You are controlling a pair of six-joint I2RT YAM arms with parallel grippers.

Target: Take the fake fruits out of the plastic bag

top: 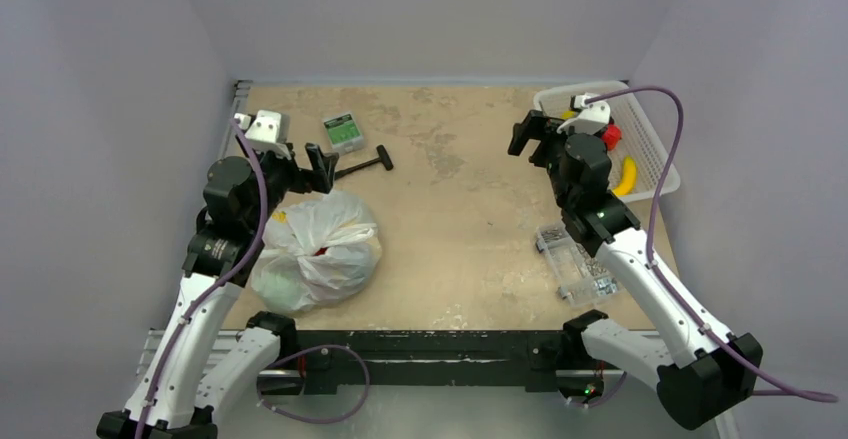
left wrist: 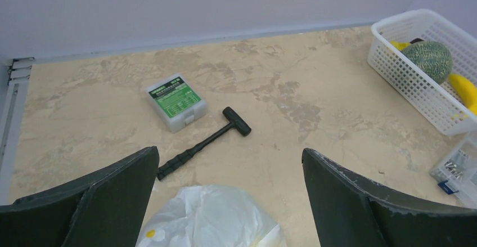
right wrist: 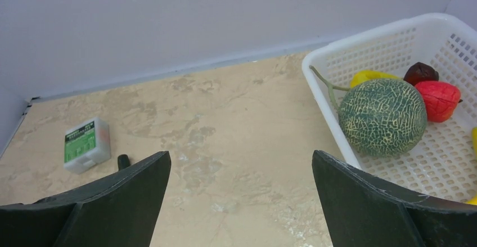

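hovering by the plastic bag (top: 318,249), the left hand (top: 320,165) is spread wide.

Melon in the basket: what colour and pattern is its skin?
The melon is green with pale netting; right wrist view shows it best.

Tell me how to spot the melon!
Look at the white basket at the far right corner of the table. Inside sits the melon, a big round green ball covered in a pale net pattern. The red fruit and yellow fruit beside it are smaller and have no net.
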